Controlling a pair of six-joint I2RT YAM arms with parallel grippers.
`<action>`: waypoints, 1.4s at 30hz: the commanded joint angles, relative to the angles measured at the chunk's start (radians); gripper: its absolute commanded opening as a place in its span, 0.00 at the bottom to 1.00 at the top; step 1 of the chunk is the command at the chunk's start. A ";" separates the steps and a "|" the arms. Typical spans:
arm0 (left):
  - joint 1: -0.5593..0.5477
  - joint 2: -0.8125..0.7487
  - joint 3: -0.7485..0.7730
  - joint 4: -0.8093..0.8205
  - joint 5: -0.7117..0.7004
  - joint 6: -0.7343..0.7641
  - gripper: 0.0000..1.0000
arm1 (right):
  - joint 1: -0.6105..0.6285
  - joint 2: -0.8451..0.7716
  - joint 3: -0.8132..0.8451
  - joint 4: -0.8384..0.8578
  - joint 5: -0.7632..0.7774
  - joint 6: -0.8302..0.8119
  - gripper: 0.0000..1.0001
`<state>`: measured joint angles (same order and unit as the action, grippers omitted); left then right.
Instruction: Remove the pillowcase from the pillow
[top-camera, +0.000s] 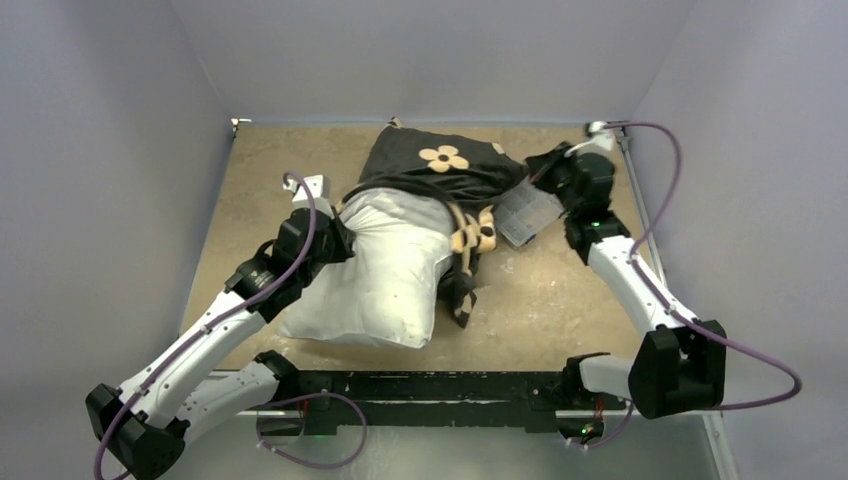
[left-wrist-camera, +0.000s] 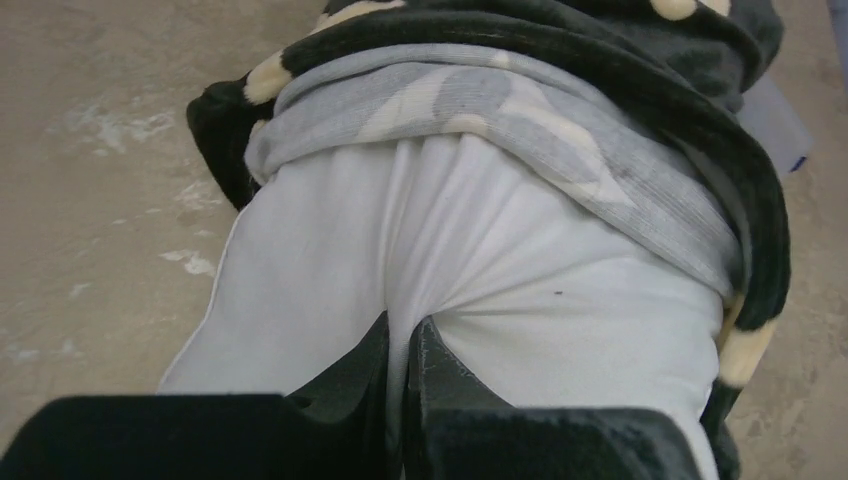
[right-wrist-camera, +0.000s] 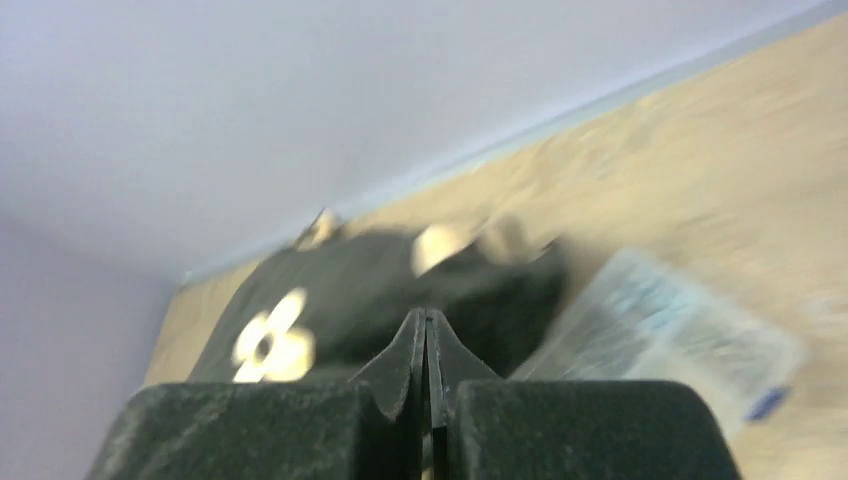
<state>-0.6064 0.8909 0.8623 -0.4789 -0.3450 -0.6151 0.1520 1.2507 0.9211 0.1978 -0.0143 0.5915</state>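
Left pincer (left-wrist-camera: 405, 332) on pillow (left-wrist-camera: 520, 270); pillowcase (top-camera: 410, 172) perhaps half-off.

**Soft light, one smeared view**

We see even, diffuse light from overhead, leaving only soft shadows under the pillow (top-camera: 385, 280) beside the left pincer (top-camera: 345, 238). Just ahead of that pincer the white cloth is sharp. Beyond the right pincer (right-wrist-camera: 428, 325), the pillowcase (right-wrist-camera: 340, 295) and tabletop (right-wrist-camera: 700, 170) smear with motion blur.

Left end effector (left-wrist-camera: 405, 328) and right end effector (right-wrist-camera: 427, 318) both closed tight (right one farther forward)
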 joint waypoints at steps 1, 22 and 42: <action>0.031 -0.073 0.042 -0.105 -0.197 0.048 0.00 | -0.167 -0.062 0.065 0.082 0.048 0.007 0.00; 0.034 -0.006 0.055 0.055 0.015 0.172 0.00 | 0.151 -0.119 -0.172 0.127 -0.267 -0.146 0.56; 0.038 -0.066 0.073 0.039 -0.025 0.178 0.00 | 0.577 0.221 -0.084 0.032 0.120 0.009 0.20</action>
<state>-0.5762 0.8906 0.8696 -0.4969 -0.3111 -0.4507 0.7452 1.4368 0.7776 0.2787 -0.0761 0.5507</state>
